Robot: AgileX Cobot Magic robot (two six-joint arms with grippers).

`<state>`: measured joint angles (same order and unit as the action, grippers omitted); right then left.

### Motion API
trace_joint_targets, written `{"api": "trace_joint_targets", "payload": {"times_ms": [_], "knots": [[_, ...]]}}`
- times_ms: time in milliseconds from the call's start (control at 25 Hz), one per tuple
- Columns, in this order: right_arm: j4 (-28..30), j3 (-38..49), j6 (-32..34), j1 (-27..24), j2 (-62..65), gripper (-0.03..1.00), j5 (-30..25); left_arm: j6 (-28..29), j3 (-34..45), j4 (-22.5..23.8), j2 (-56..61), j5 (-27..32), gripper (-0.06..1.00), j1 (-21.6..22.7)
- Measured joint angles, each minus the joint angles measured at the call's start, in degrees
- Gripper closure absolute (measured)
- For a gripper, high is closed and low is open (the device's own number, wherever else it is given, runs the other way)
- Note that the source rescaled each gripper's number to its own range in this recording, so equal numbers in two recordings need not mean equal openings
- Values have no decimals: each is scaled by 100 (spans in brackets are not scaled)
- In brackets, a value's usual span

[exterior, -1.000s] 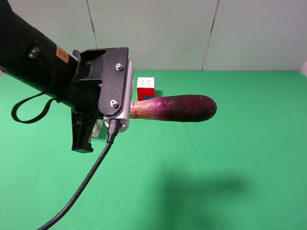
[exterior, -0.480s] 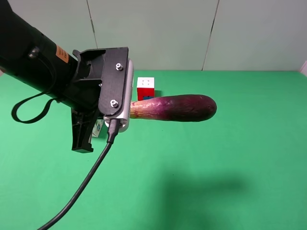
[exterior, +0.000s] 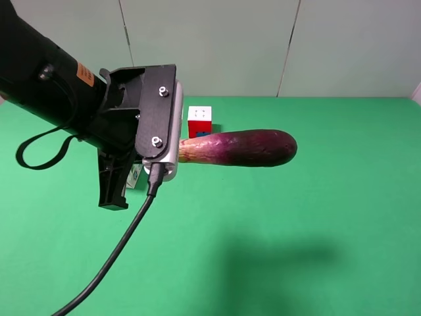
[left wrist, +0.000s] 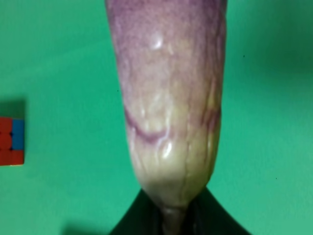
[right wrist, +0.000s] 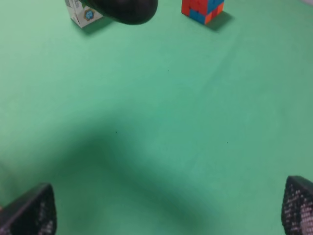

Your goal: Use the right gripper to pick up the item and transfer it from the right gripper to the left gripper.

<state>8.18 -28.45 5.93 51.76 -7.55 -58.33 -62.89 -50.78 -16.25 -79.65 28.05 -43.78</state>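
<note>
The eggplant (exterior: 240, 148) hangs level in the air above the green table, dark purple with a pale stem end. My left gripper (exterior: 176, 151) is shut on that stem end; its fingers are mostly hidden behind the grey screwed plate (exterior: 156, 112). In the left wrist view the eggplant (left wrist: 168, 98) fills the middle, its stem pinched between the black fingers (left wrist: 132, 225). My right gripper (right wrist: 164, 215) is open and empty, out of the exterior view, its fingertips (right wrist: 29, 213) wide apart over bare cloth. The eggplant's dark rounded end (right wrist: 124, 7) shows in the right wrist view.
A red-white-blue puzzle cube (exterior: 199, 121) stands on the table behind the eggplant, also in the wrist views (left wrist: 11, 141) (right wrist: 202, 9). A white milk carton (right wrist: 83, 13) stands near it, mostly hidden behind the left arm (exterior: 135, 176). A black cable (exterior: 118, 250) hangs from the left arm.
</note>
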Motion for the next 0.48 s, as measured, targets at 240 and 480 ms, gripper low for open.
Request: {"api": "trace_joint_targets", "payload": {"times_ms": [240,480], "knots": [[0,0,0,0,0,-3,0,0,0,0,0,23,94,0],[0,0,0,-668,0,-3,6,474,0,0,0,108,94,0]]}}
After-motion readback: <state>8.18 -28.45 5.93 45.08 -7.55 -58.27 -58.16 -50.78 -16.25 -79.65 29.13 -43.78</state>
